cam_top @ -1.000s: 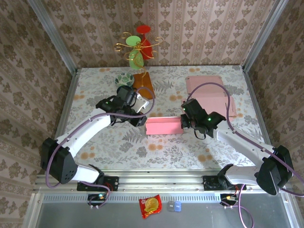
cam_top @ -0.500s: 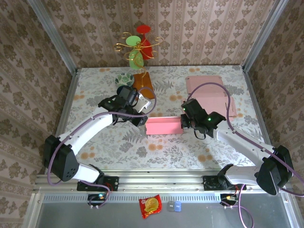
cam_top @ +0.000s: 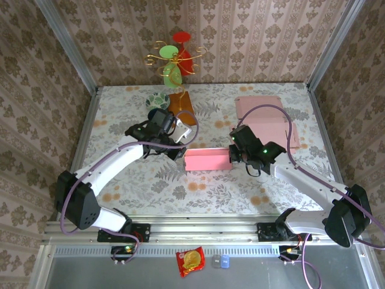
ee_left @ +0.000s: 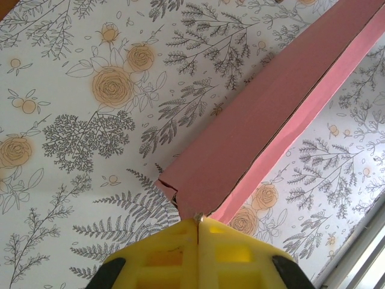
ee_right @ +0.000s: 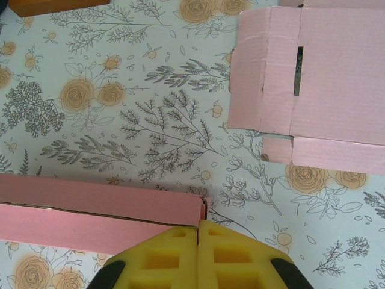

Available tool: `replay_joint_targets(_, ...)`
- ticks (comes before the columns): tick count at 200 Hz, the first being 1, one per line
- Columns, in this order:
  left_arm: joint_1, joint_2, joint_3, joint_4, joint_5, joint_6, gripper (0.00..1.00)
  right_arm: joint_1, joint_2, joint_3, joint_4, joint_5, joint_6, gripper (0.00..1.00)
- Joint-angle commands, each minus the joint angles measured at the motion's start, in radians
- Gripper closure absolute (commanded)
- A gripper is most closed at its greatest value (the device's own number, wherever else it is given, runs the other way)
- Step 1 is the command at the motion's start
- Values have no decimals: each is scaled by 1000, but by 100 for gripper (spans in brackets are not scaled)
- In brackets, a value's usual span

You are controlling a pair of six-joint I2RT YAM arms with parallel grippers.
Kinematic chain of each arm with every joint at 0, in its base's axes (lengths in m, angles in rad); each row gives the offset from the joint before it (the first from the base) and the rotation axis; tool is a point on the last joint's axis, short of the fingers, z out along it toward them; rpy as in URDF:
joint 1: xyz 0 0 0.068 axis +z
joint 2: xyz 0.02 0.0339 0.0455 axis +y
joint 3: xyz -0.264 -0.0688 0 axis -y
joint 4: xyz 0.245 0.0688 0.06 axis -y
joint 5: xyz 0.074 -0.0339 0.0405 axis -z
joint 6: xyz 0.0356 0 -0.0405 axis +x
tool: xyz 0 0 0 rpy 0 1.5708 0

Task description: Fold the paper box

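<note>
At the middle of the counter (cam_top: 150,186): the paper box (cam_top: 206,160) lies lengthwise across my view, between the two arms.
Left pincer (cam_top: 179,153): clenched, pads pressed flat together right at the box's left end corner. From the wrist camera I cannot tell whether a thin edge of card is nipped between them.
Right pincer (cam_top: 232,158): clenched as well, pads meeting with no gap, tip against the box's right end. I cannot tell here either whether any card is caught.
Done so far: I judge the long walls are already up. The box reads as a raised, narrow pink trough, with a folded top edge along its length.
Left to do: the ends look unfinished to me. The left corner shows a small torn or open notch, and the right end stands slightly ajar. I expect the end flaps need tucking and pressing home.
Progress: I judge it past halfway, not closed.
Count, boxes: one part-folded.
Count, spare card: one flat pink sheet (cam_top: 264,119) at the far right, well apart from the box. Whether more lie beneath it I cannot tell.
Count, pincers: two, one at each end of the box.
Count, other things: one orange block (cam_top: 180,103) and one wire ornament (cam_top: 174,60) at the far side.
</note>
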Motion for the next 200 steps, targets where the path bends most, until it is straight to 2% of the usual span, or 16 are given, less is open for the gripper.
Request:
replay_joint_targets(1,-12,18,37,-5,6,-12,98,6,11,14,-51,7,18,100)
replay_joint_targets(41,-33,24,50,-6,-17,-57,100,7,13,21,-52,8,43,100)
replay_joint_targets(84,-50,25,56,-3,-74,-190,100,10,8,19,-42,10,75,100)
replay_joint_targets(124,-49,51,100,-34,-67,-286,100,18,15,28,-45,14,79,100)
replay_joint_targets(200,-32,92,164,-100,-35,-370,100,22,18,25,-41,20,94,100)
